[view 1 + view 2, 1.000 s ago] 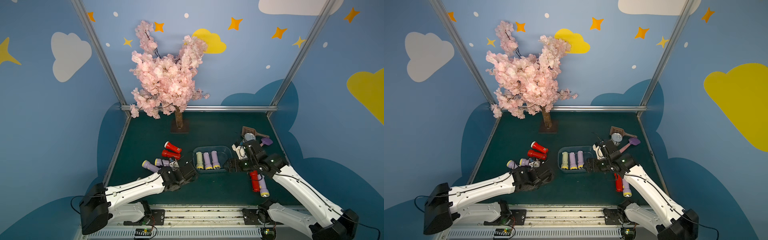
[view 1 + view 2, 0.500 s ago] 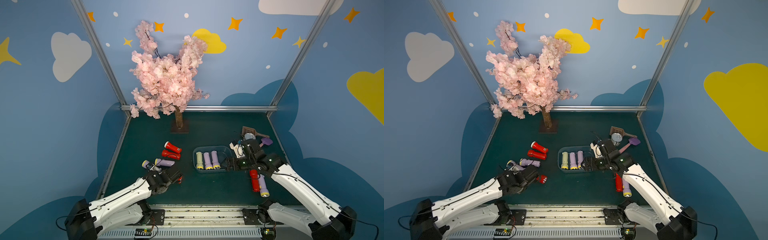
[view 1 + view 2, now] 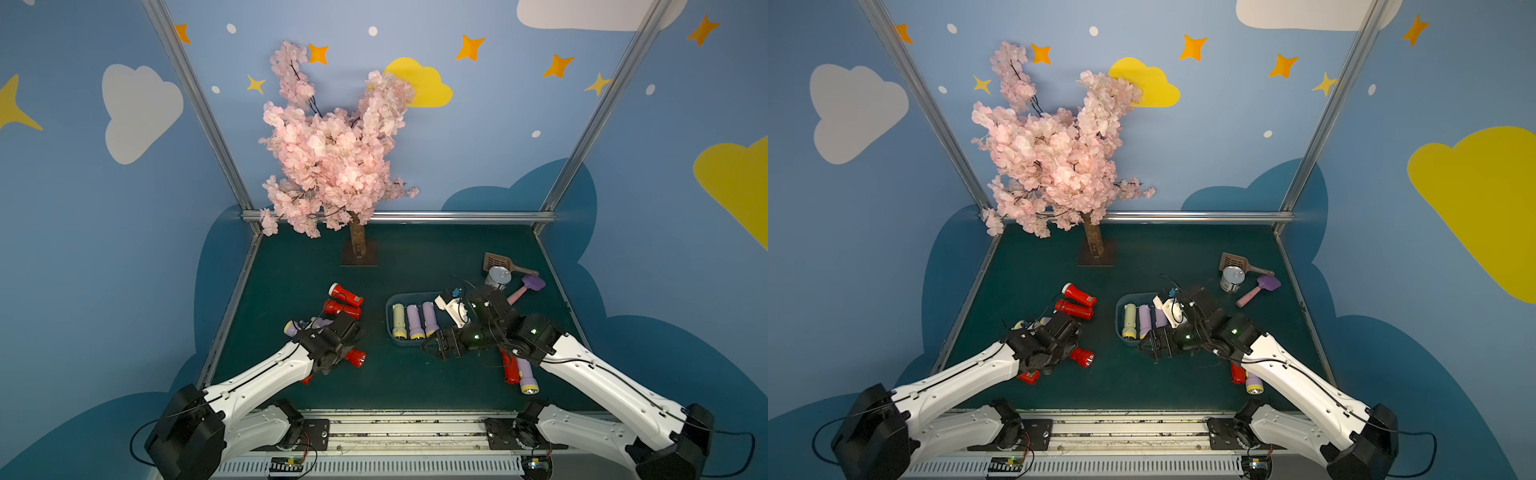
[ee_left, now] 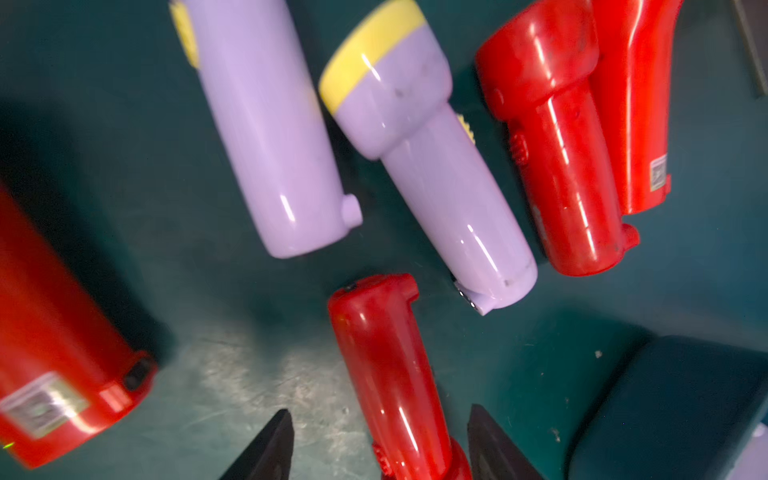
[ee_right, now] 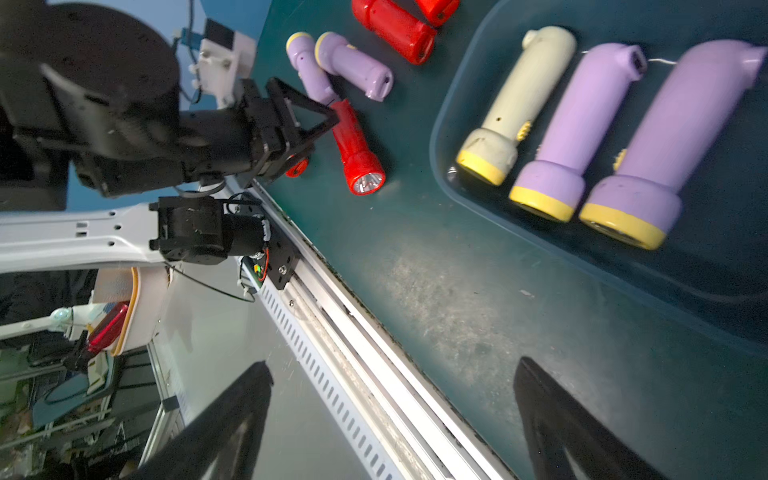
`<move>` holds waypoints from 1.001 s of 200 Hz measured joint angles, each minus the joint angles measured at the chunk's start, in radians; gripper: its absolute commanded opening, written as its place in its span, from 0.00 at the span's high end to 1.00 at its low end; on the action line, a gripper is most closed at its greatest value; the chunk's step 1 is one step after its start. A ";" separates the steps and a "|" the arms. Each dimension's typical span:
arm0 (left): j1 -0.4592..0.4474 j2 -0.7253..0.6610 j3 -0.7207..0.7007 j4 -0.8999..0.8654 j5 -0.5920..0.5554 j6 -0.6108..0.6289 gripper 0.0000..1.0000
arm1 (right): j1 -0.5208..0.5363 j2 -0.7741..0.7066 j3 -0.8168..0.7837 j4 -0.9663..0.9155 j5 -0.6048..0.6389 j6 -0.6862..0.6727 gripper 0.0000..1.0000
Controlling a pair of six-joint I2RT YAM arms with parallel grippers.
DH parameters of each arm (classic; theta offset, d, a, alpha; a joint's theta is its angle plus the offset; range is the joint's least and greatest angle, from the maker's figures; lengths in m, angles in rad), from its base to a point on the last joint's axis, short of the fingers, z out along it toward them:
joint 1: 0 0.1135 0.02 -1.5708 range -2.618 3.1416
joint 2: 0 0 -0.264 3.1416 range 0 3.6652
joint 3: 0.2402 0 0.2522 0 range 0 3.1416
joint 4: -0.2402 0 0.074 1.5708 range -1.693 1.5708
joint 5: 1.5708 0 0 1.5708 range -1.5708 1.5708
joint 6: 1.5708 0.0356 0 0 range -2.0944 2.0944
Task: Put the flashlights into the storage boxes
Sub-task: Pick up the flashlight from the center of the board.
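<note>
**Enclosure.** The walls are blue panels printed with white and yellow clouds, orange stars and white dots. Aluminium posts (image 3: 195, 104) mark the back corners. A pink blossom tree (image 3: 332, 153) stands on a brown base, beyond the storage box (image 3: 411, 297) toward the back wall.

**Surface.** The table (image 3: 415, 257) is covered in dark green matting, and the wrist views show pale scuffing on it. A slotted aluminium rail (image 3: 399, 432) runs along the near edge.

**Storage box.** It sits near the table centre and holds three flashlights side by side, heads toward the rail: one pale green flashlight (image 3: 399, 320) and two lilac flashlights (image 3: 421, 320).

**Left-arm side of the storage box.**
- Two red flashlights (image 3: 345, 301) lie touching each other.
- Two lilac ones (image 4: 349, 158) lie just beside them.
- The left claw (image 4: 379, 409) is parted around a red flashlight (image 4: 386, 353) that lies on the table, with a gap showing at one jaw.
- Another red one (image 4: 50, 332) lies under the left arm.

**Right-arm side of the storage box.**
- The right claw (image 5: 392, 363) hovers at the box's near corner, spread wide and empty.
- A red and a lilac flashlight (image 3: 524, 374) lie together, partly under the right arm.
- Farther back are a brown scoop (image 3: 496, 262), a metal can (image 3: 498, 277) and a purple shovel (image 3: 528, 287).
</note>
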 measured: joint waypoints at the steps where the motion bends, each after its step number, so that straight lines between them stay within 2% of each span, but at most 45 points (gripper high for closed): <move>1: 0.001 0.002 -0.001 0.003 0.002 0.001 0.33 | 0.004 0.000 0.000 0.001 0.000 0.000 0.09; 63: 0.057 0.028 -0.071 0.106 0.062 0.040 0.32 | 0.145 0.060 0.000 0.031 0.051 0.019 0.09; 125: 0.113 0.105 -0.069 0.195 0.119 0.090 0.33 | 0.187 0.097 0.019 0.035 0.113 0.038 0.09; 172: 0.158 0.105 -0.074 0.221 0.158 0.113 0.41 | 0.191 0.117 0.053 0.034 0.143 0.045 0.09; 200: 0.176 0.114 -0.077 0.236 0.178 0.130 0.52 | 0.202 0.146 0.068 0.034 0.158 0.047 0.09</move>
